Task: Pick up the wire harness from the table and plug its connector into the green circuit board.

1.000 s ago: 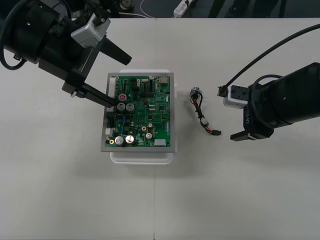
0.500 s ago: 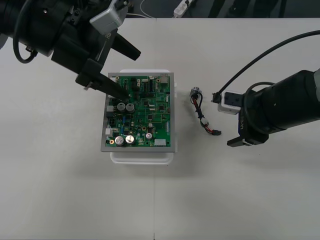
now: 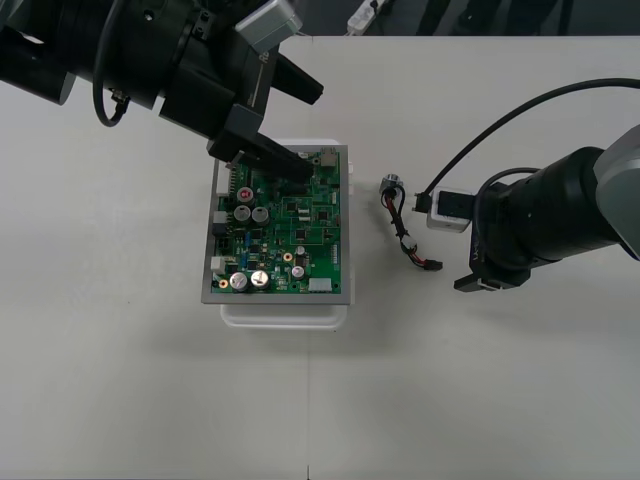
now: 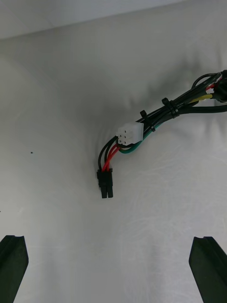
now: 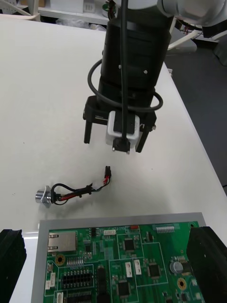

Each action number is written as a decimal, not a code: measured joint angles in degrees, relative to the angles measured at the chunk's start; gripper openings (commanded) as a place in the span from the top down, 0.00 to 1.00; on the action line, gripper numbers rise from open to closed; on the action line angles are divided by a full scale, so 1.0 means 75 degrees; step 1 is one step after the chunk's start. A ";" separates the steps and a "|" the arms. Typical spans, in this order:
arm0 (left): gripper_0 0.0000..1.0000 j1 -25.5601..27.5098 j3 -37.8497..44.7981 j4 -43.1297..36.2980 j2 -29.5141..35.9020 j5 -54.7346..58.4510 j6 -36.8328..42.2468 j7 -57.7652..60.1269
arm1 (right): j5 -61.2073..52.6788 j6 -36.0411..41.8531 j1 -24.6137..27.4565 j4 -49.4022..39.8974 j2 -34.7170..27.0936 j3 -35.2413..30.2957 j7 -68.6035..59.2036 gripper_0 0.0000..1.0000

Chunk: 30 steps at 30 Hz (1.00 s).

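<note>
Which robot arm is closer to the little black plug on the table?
Right. The right end effector hangs open beside the plug; the left end effector is over the far edge of the green board.

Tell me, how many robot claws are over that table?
2. The left gripper hangs open over the far edge of the green circuit board; the right gripper, open too, hovers beside the wire harness near its plug end. None looks hidden.

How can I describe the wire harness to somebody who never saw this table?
Start at the central green circuit board. Between it and the right pincer lies the wire harness: thin red and black wires, a round metal socket at one end, a small black plug at the other.
</note>
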 measured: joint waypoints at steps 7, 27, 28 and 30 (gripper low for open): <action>0.00 -0.0024 0.0000 0.0000 -0.0174 -0.0152 0.0245 0.0000 | 0.0452 0.0000 -0.0063 0.0000 0.0000 0.0309 -0.0012 0.00; 0.00 -0.0035 0.0000 -0.0089 -0.0225 -0.0423 0.0426 0.0000 | 0.0762 0.0000 -0.0255 0.0604 0.0152 0.0792 -0.0364 0.00; 0.00 -0.0035 0.0000 -0.0089 -0.0227 -0.0428 0.0426 0.0000 | 0.0788 0.0000 -0.0270 0.0636 0.0177 0.0800 -0.0364 0.00; 0.00 -0.0036 0.0000 -0.0089 -0.0229 -0.0433 0.0426 0.0000 | 0.0937 0.0000 -0.0310 0.0653 0.0206 0.0876 -0.0364 0.00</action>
